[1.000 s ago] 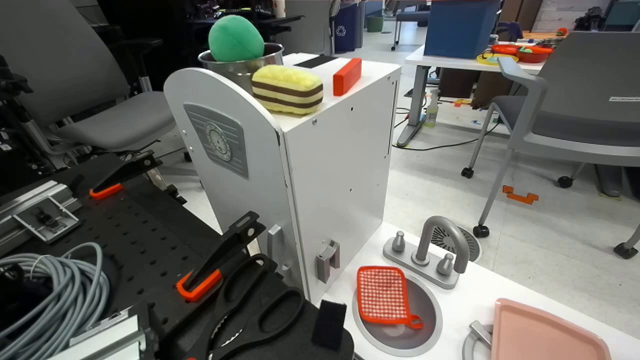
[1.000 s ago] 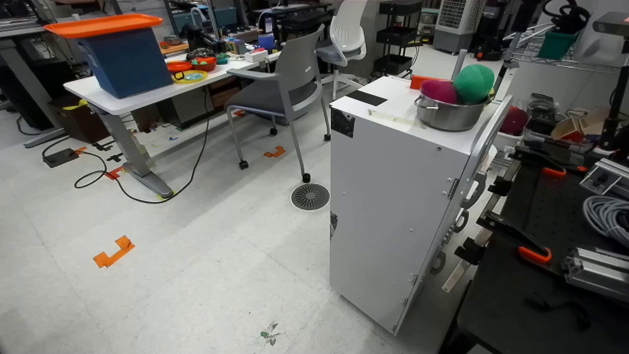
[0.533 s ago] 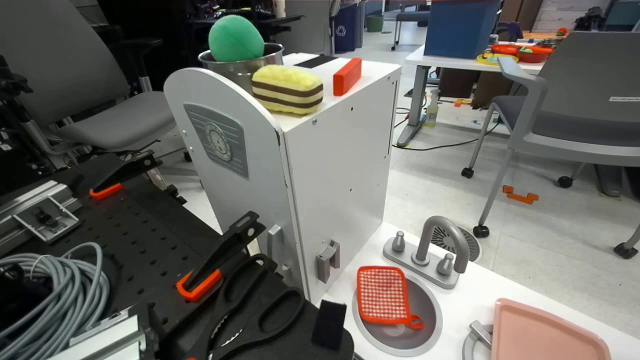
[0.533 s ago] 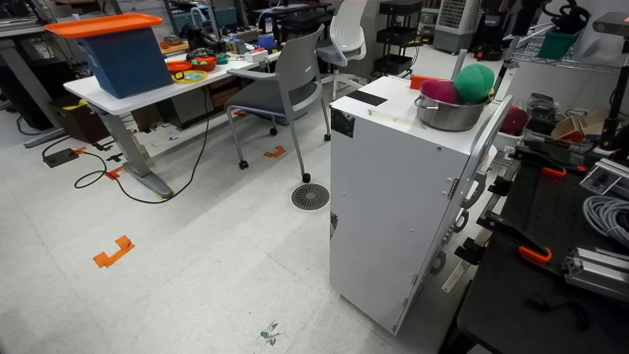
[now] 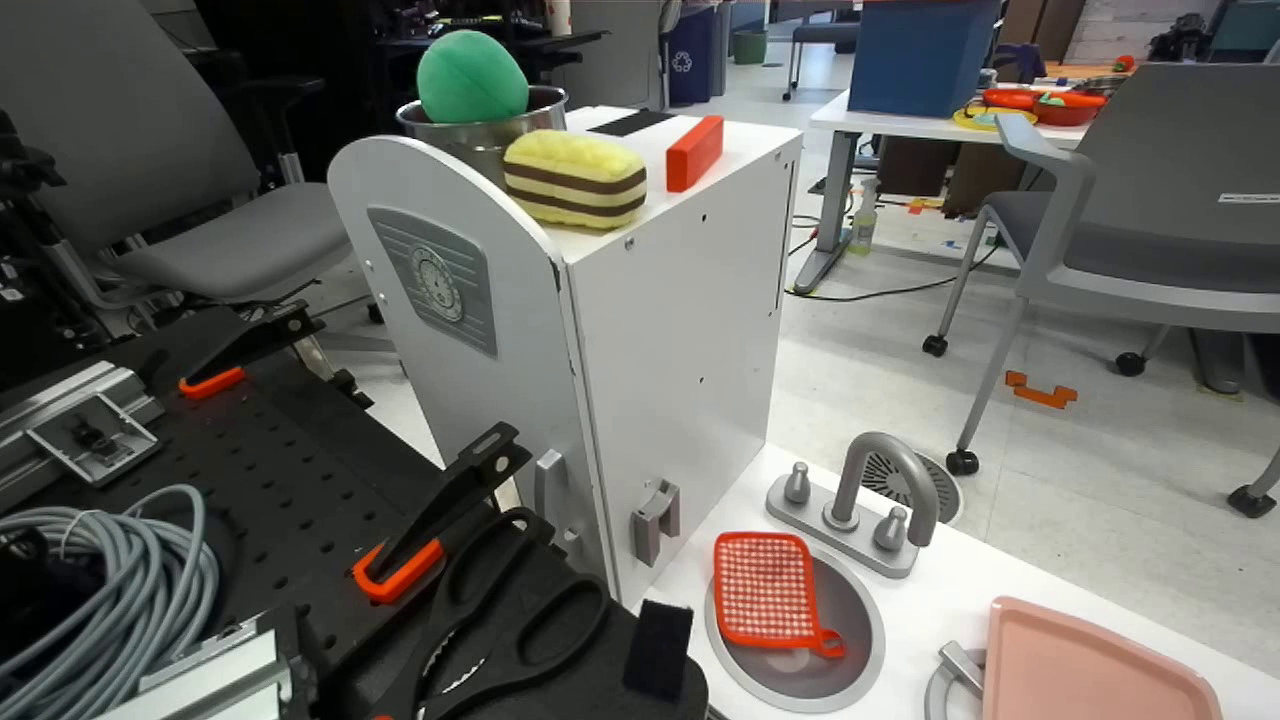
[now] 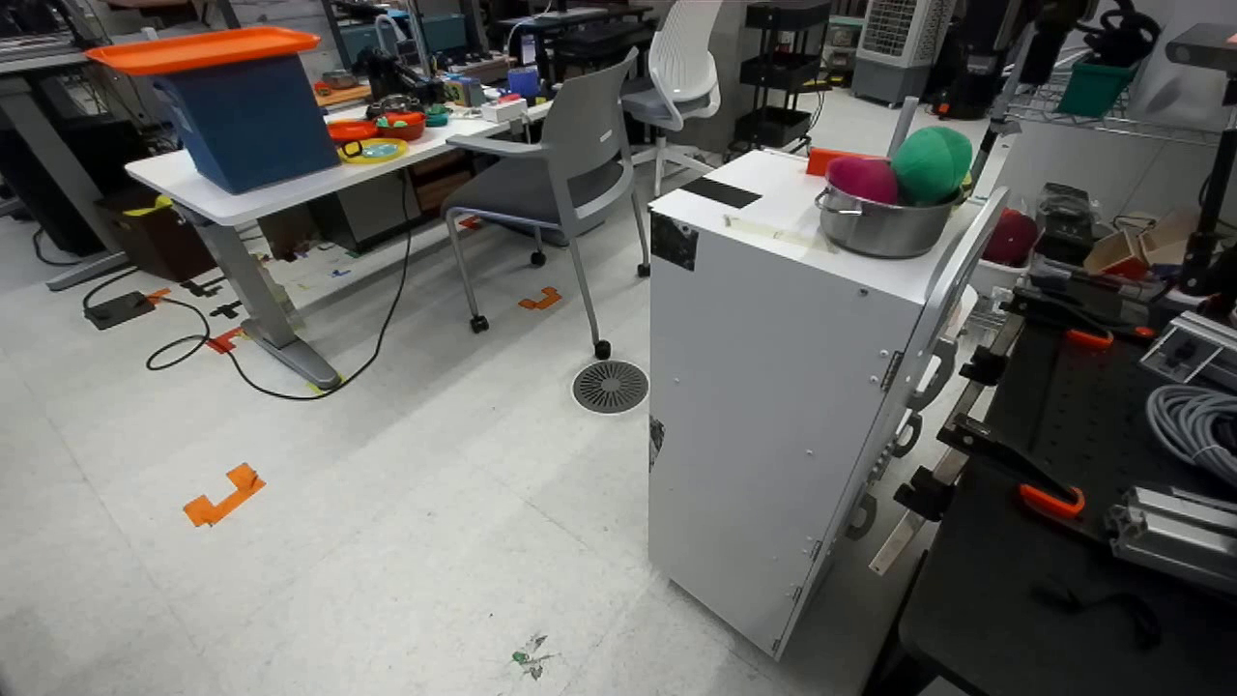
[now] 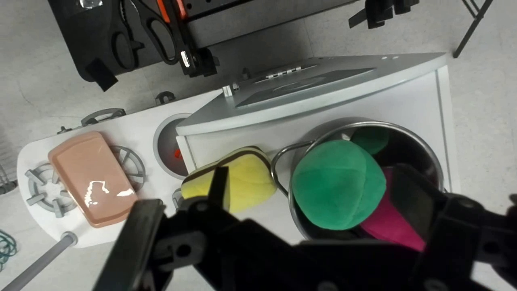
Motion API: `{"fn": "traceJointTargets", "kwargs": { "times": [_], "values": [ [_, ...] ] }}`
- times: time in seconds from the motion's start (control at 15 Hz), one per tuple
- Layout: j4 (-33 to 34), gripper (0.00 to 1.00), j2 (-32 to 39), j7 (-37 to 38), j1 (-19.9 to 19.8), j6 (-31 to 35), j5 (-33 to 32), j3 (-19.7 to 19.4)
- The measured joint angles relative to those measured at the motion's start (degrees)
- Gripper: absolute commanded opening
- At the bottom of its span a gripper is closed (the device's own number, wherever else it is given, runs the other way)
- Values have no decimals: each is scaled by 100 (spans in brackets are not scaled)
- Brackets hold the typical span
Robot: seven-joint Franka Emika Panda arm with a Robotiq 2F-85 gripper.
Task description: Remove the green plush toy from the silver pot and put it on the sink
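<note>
The green plush toy (image 7: 338,184) rests high in the silver pot (image 7: 381,123), against the rim. It stands above the rim in both exterior views (image 5: 472,78) (image 6: 931,164). The pot (image 6: 884,232) sits on top of the tall white cabinet. My gripper (image 7: 316,188) is open and empty in the wrist view, its fingers wide apart, one on each side of the toy in the picture. Its height above the toy cannot be told. No gripper shows clearly in the exterior views. The sink (image 5: 862,625) is a grey round basin in the white counter, with a red checked pot holder (image 5: 765,590) in it.
A magenta plush ball (image 6: 862,181) shares the pot. A yellow striped plush (image 5: 575,180) lies beside the pot and a red block (image 5: 697,155) stands on the cabinet top. A grey arched tap (image 5: 880,470) rises behind the basin. A pale pink tray (image 5: 1090,665) lies on the counter.
The toys, pot and sink have not moved. A dark shape at the top right edge of an exterior view has shifted slightly; I cannot tell what it is.
</note>
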Motion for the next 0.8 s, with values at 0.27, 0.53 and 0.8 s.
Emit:
{"fn": "traceJointTargets", "kwargs": {
  "times": [0.27, 0.53, 0.8],
  "values": [
    [33, 100, 285, 3, -3, 16, -19, -4],
    [167, 100, 523, 82, 2, 16, -116, 2],
    [301, 100, 697, 304, 27, 160, -216, 11]
  ]
}}
